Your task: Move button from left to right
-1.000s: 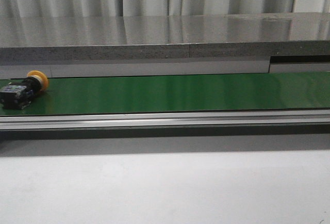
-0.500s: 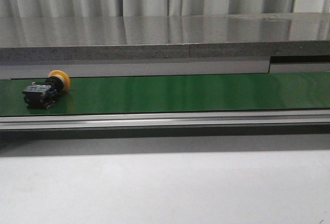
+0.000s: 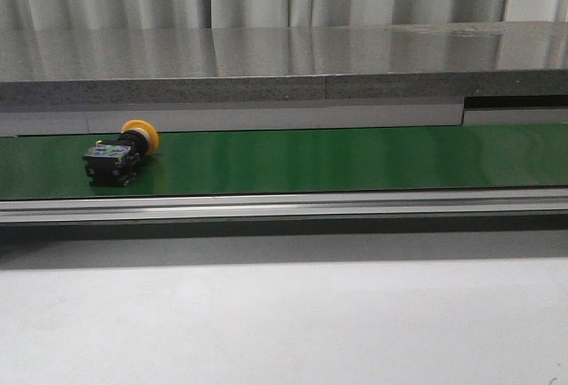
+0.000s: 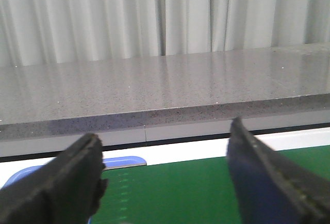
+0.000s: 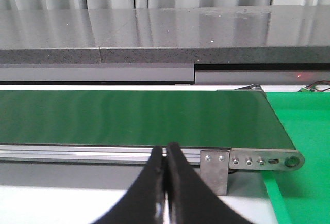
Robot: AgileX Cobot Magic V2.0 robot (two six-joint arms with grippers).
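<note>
Left claw is showing in its wrist view with both fingers spread wide apart and nothing between them. It is pointing over the green belt toward the grey stone counter and the pale curtain behind it. A blue rounded object is sitting at the belt's far edge, just beside one finger; what it is cannot be told.

Right claw is showing in its own wrist view with its two dark fingers pressed together and holding nothing. It is hanging near the belt's near rail, close to the belt's right end, where a metal bracket with screws is capping the frame.

Neither claw is appearing in the front view.

In that view the button is lying on its side on the left part of the belt, between the belt's near and far edges. Its yellow-orange cap is facing the far edge and slightly right; its black body is pointing toward the near rail. The button is not appearing in either wrist view, so it is lying apart from both claws and touching neither. The right end of the belt is lying well apart from the button.
</note>
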